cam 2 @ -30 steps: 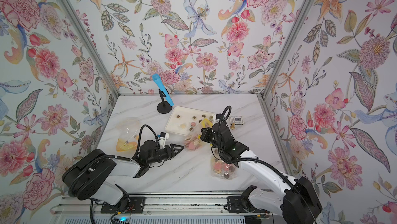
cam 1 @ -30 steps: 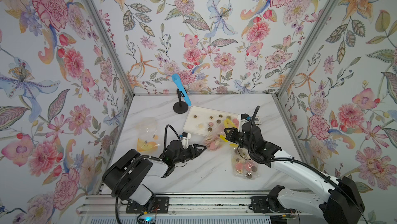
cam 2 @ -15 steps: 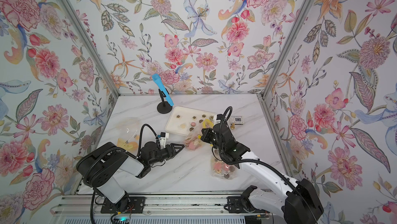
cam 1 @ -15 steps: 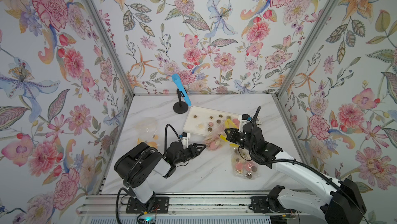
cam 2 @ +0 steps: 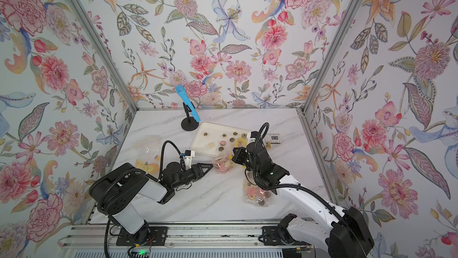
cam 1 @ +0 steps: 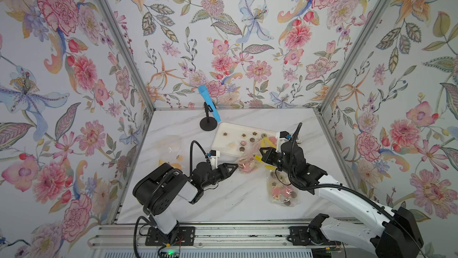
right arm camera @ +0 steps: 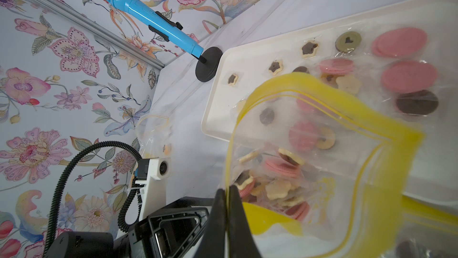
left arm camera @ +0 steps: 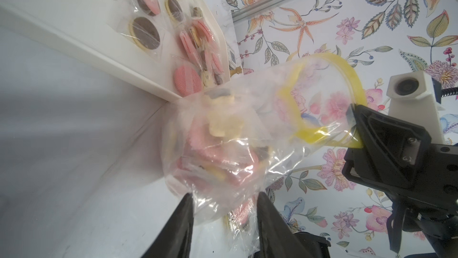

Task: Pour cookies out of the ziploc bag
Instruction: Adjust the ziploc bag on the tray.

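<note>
– So, right gripper (right arm camera: 226, 189): how are the jaws seen?
– Pressed together on the ziploc bag (left arm camera: 223, 150) at its yellow rim (right arm camera: 285, 83).
– And left gripper (left arm camera: 224, 199)?
– Jaws apart, w/ the bag's bottom end seen btw. them; a firm grip can't be confirmed.
– And the cookies (right arm camera: 281, 167)?
– Mostly heaped inside the bag, which is stretched btw. both grippers beside the tray (cam 1: 216, 137); others are scattered on the tray.

Clear ziploc bag (cam 1: 245, 160) with yellow zip rim, mouth gaping, held up between both grippers beside white tray (cam 1: 235, 129). Pink, brown and beige cookies (right arm camera: 281, 167) heaped in its bottom; others scattered on the tray.
</note>
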